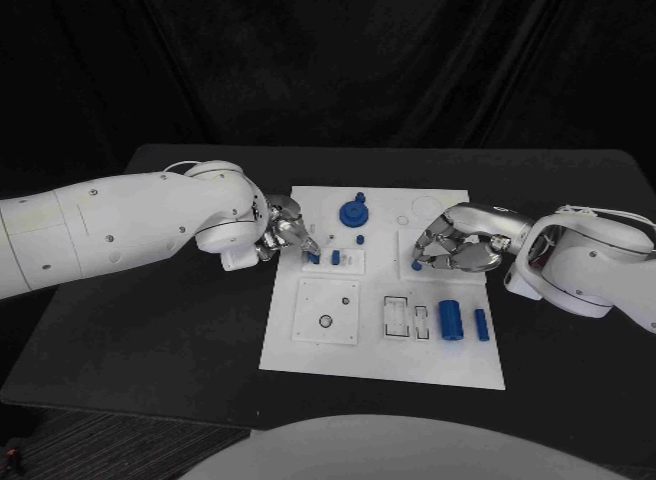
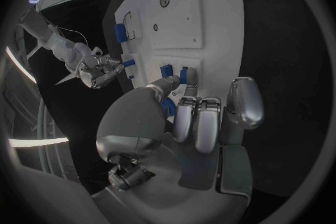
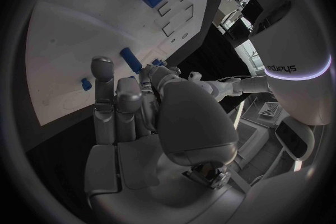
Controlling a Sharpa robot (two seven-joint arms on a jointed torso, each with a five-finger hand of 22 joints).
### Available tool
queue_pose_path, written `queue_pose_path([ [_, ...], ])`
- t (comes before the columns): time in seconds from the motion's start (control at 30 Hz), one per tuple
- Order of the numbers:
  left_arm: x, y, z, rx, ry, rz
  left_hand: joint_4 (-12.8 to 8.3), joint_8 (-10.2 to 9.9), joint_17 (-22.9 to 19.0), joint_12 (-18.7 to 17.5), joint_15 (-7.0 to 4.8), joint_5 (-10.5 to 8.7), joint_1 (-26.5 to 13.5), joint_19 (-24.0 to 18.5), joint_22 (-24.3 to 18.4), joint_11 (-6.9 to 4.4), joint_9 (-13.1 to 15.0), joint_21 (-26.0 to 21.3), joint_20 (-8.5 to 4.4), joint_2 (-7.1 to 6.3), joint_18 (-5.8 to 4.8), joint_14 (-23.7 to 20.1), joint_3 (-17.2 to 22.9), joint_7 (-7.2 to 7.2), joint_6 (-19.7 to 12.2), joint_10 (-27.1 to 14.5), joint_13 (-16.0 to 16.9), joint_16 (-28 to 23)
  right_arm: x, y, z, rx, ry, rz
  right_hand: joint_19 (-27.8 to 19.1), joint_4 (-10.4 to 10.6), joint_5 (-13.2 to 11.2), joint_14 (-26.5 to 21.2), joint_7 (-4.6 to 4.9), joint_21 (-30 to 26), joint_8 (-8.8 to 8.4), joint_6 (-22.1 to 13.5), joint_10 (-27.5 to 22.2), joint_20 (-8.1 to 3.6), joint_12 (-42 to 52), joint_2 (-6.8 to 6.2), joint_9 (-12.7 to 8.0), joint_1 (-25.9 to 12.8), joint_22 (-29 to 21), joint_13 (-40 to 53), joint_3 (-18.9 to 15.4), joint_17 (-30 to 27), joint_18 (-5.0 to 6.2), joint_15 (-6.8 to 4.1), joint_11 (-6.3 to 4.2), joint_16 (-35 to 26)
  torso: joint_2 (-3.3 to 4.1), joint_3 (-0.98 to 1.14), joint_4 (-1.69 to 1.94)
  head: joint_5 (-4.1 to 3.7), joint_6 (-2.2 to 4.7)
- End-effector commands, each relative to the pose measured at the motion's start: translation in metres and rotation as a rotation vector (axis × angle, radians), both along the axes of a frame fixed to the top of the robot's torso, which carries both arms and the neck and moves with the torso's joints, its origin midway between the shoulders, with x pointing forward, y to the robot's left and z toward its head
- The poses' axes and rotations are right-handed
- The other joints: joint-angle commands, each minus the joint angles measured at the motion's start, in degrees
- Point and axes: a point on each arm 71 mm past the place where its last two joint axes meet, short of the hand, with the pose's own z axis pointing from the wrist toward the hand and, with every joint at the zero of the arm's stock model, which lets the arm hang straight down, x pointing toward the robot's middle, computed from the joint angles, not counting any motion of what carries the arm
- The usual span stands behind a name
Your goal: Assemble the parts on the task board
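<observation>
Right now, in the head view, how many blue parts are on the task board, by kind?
Round blue knob: 1
Blue cylinders lying flat: 2
Small blue pieces: 4, as far as shows
Total: 7

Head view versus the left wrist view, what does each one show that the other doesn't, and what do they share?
Head view alone: a slim blue peg lying near the right arm's side.

Left wrist view alone: the palm side of the left hand, fingers curled around a small blue part.

Both: the board, the blue round gear-like part, the large blue cylinder, the left hand and the right hand.
</observation>
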Motion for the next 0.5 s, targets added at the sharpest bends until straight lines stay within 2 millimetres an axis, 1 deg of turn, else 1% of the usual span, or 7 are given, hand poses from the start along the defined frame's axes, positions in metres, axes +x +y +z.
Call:
queue_pose_path([
  [0.03, -0.0004, -0.0014, -0.0011, -0.007, 0.0, -0.009, 0.3, 0.3, 13.5, -0.3, -0.14, 0.23, -0.3, -0.3, 8.8, -0.05, 0.0, 0.1, 0.07, 0.28, -0.13, 4.8, 0.0, -0.29, -0.2, -0.2, 9.7, -0.1, -0.0006, -0.0005, -0.0016, -0.003, 0.01, -0.008, -0.3, 0.0, 0.3, -0.3, -0.06, 0.0, -0.39, -0.4, -0.2, -0.02, -0.1, -0.07, 0.1, 0.7, 3.1, 0.0, 0.2, 0.0, 1.13, -0.09, 0.05, -0.1, 0.03, -0.04, 0.01, -0.08, -0.01],
  [0.1, -0.0006, -0.0013, -0.002, -0.007, 0.002, -0.01, 0.2, 0.3, 13.4, -0.3, -0.15, 0.26, -0.2, -0.4, 8.8, -0.06, 0.1, 0.0, 0.07, 0.33, -0.11, 4.8, 0.1, -0.3, -0.2, -0.2, 9.6, -0.1, -0.0007, -0.0005, -0.0016, -0.003, 0.01, -0.007, -0.3, 0.0, 0.3, -0.3, -0.06, 0.0, -0.39, -0.4, -0.2, -0.02, -0.1, -0.07, 0.1, 0.7, 3.1, 0.0, 0.2, 0.0, 1.13, -0.09, 0.05, -0.1, 0.03, -0.05, 0.02, -0.15, -0.01],
  [0.17, -0.0009, -0.0013, -0.0029, -0.007, 0.005, -0.011, 0.2, 0.3, 13.4, -0.3, -0.15, 0.26, -0.2, -0.4, 8.8, -0.06, 0.1, 0.0, 0.07, 0.33, -0.11, 4.8, 0.1, -0.3, -0.2, -0.2, 9.6, -0.1, -0.0006, -0.0006, -0.0016, -0.001, 0.011, -0.009, -0.3, 0.0, 0.3, -0.3, -0.06, 0.0, -0.39, -0.4, -0.2, -0.02, -0.1, -0.07, 0.1, 0.7, 3.1, 0.0, 0.2, 0.0, 1.13, -0.09, 0.05, -0.1, -0.01, -0.01, -0.04, -0.11, -0.01],
  [0.5, -0.0016, -0.0016, -0.0062, -0.011, 0.009, -0.013, 0.2, 0.3, 13.4, -0.3, -0.15, 0.27, -0.2, -0.4, 8.8, -0.06, 0.1, 0.0, 0.07, 0.39, -0.11, 4.7, 0.1, -0.3, -0.3, -0.3, 9.6, -0.2, -0.0007, -0.0014, -0.002, 0.01, 0.022, -0.016, -0.3, 0.0, 0.3, -0.3, -0.06, 0.0, -0.39, -0.4, -0.2, -0.02, -0.1, -0.07, 0.1, 0.7, 3.1, 0.0, 0.2, 0.0, 1.13, -0.09, 0.05, -0.1, -0.15, 0.03, -0.12, -0.06, -0.01],
])
